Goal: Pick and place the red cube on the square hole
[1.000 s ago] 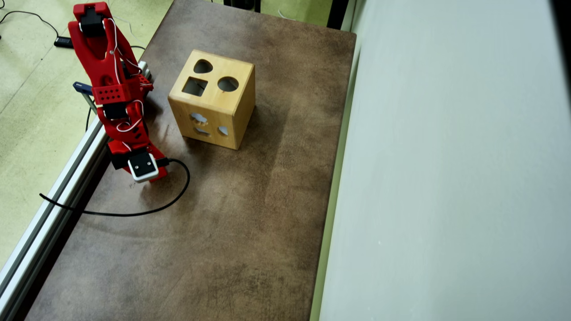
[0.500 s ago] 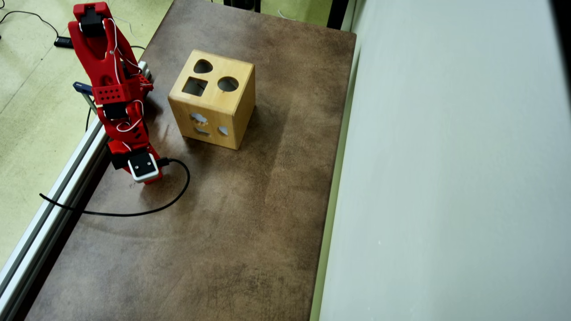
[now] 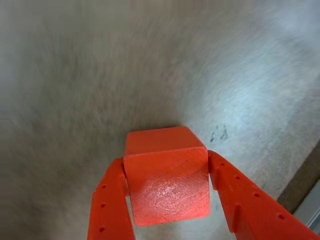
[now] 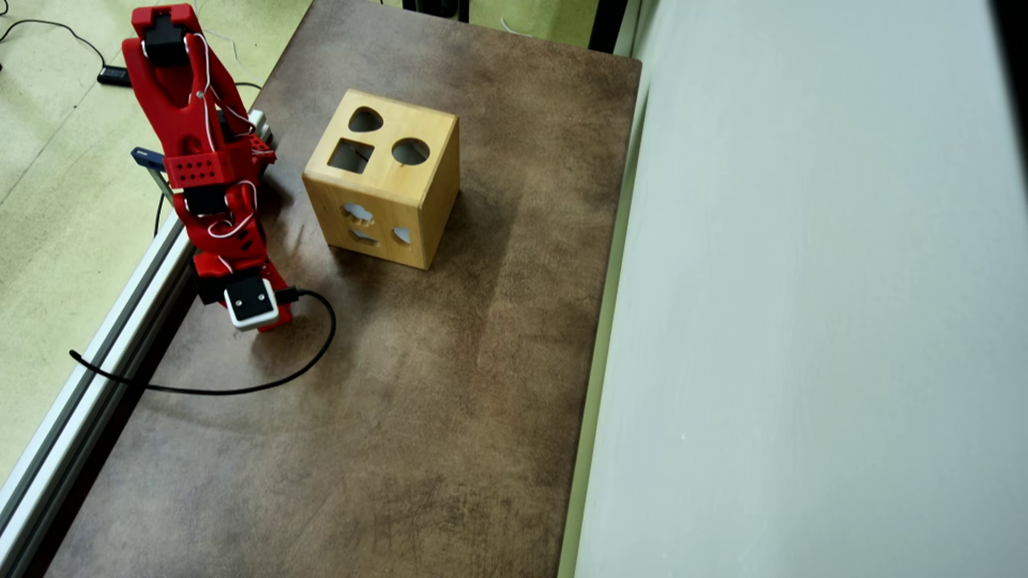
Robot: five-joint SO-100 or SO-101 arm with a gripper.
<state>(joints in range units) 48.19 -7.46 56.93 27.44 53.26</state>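
Between the two red fingers in the wrist view sits the one red cube (image 3: 166,176), clamped by the jaws above a blurred tabletop (image 3: 100,75). From overhead the cube is hidden beneath the arm (image 4: 205,172) and its white wrist camera (image 4: 252,302). One wooden box (image 4: 385,181) stands well apart, its top showing one square hole (image 4: 351,156), one round cutout (image 4: 410,151) and one heart-like cutout (image 4: 365,120).

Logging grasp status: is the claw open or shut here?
Shut on the red cube: in the wrist view both fingers of the claw press its sides.
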